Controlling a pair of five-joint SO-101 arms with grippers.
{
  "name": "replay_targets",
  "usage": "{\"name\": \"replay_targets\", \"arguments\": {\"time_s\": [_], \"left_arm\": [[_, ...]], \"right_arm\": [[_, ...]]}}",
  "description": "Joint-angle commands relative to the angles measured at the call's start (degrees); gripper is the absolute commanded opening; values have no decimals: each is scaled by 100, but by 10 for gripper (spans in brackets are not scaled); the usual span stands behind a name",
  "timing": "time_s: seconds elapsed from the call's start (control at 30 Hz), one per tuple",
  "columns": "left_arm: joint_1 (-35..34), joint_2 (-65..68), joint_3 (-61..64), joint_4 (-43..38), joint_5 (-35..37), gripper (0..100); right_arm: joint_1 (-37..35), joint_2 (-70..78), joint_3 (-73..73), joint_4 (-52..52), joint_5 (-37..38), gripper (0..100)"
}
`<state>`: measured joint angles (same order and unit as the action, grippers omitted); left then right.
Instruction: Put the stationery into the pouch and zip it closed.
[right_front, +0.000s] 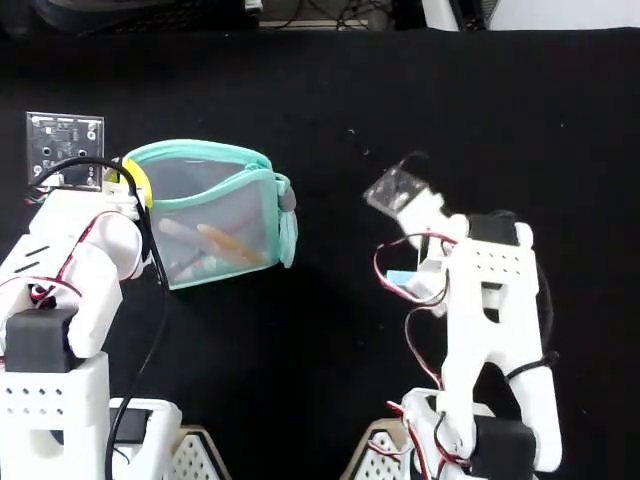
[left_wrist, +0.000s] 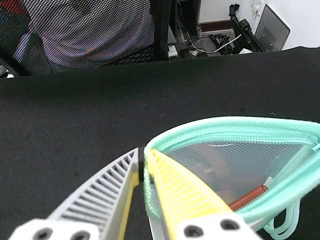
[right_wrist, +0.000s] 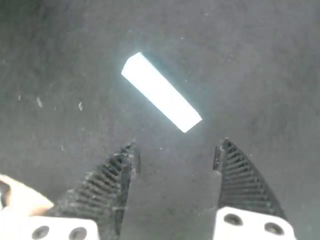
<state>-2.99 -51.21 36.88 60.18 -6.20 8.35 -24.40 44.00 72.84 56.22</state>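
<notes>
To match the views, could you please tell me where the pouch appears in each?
High view: pouch left of centre on the black table, left gripper at its rim.
Left wrist view: the picture's lower right, mint rim pinched by that gripper.
Right wrist view: white block ahead of the right gripper.
Shared landmark: the black table.

a robotics lab or maker's workroom set in an office. a black cloth covers the tabletop, and two white printed arms, the left arm and the right arm, stand bolted at its near edge with loose red and black wires showing. the right gripper has ribbed printed fingers. a bare circuit board is mounted on the left arm's wrist. behind the tabletop stand a mesh chair, tangled cables and a white wall.
</notes>
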Motion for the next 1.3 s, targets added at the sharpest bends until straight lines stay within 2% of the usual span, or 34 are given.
{"name": "replay_targets", "arguments": {"time_s": [0.0,0.2,0.4,0.57,0.83,1.27], "left_arm": [[-4,158,1059,97,-62,30],[-4,158,1059,79,-62,30],[31,158,1059,97,-44,30],[31,158,1059,105,-35,30],[31,158,1059,105,-35,30],[31,158,1059,105,-35,30]], "right_arm": [[70,-171,145,-352,475,248],[492,-171,980,-1600,1002,250],[466,-171,1587,-2303,1081,248],[448,-163,1684,-2382,1090,247],[-132,-163,1666,-2374,1090,247],[-105,-163,1903,-2374,1574,244]]}}
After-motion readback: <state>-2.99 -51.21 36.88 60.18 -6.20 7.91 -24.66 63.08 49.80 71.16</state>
